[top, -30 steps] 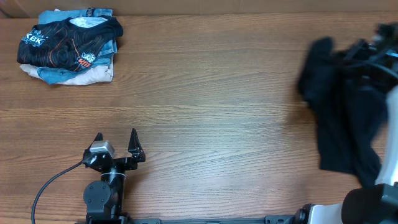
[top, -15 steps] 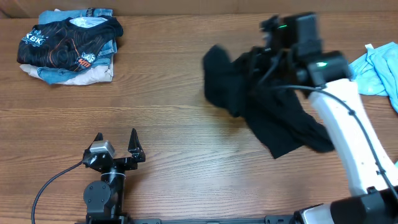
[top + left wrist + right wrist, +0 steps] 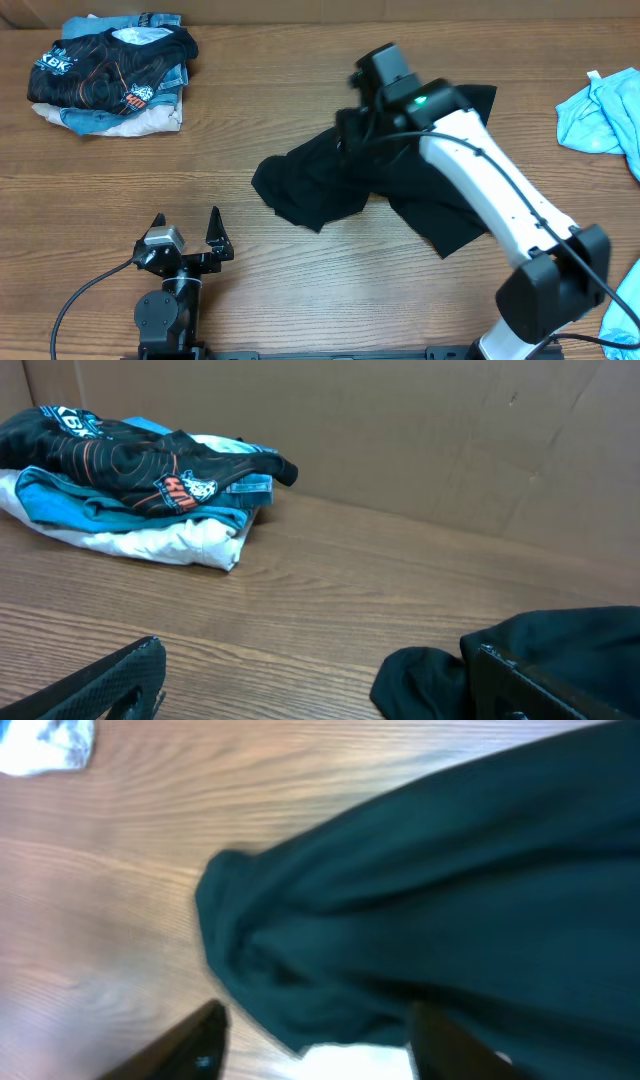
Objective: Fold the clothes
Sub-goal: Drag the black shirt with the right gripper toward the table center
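The clothes, a plain black T-shirt (image 3: pixel 320 185), lie crumpled across the middle of the wooden table. My right gripper (image 3: pixel 352 125) hovers over the shirt's upper part. In the right wrist view the right gripper (image 3: pixel 315 1020) has its fingers spread apart, and the dark fabric (image 3: pixel 430 870) hangs loose just beyond them, blurred. My left gripper (image 3: pixel 187 222) stands open near the front edge, left of the shirt and apart from it. In the left wrist view the left gripper (image 3: pixel 320 700) holds nothing, and a lump of the shirt (image 3: pixel 420 675) lies ahead on the right.
A pile of clothes (image 3: pixel 110 75), topped by a black shirt with orange-and-white print, sits at the back left. A light blue garment (image 3: pixel 600 115) lies at the right edge, and more blue cloth (image 3: pixel 625 320) at the front right corner. A cardboard wall (image 3: pixel 450 440) backs the table.
The right arm swung from the right edge toward the middle, carrying the black shirt. Its jaws have opened and the shirt now lies spread on the table. The left arm has not moved.
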Robot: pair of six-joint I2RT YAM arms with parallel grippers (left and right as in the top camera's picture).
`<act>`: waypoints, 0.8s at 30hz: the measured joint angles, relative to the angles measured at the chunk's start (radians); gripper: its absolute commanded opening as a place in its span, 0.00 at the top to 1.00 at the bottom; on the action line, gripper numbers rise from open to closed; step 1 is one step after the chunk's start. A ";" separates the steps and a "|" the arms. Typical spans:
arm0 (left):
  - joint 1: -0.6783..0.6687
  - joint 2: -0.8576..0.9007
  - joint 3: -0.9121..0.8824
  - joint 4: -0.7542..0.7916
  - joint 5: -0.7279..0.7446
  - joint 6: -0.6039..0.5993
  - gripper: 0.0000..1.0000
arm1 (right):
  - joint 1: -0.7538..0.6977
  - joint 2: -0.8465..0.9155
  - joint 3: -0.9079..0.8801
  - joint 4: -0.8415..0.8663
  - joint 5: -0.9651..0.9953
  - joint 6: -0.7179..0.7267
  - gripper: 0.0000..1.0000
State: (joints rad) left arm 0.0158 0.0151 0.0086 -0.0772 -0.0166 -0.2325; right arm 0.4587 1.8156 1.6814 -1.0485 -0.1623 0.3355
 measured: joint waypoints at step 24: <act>0.000 0.000 0.000 0.000 0.000 0.000 0.00 | -0.607 0.169 0.063 0.024 0.005 0.105 0.04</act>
State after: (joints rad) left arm 0.0158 0.0151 0.0086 -0.0772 -0.0166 -0.2325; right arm -0.1478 1.9842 1.7443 -1.0241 -0.1570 0.4400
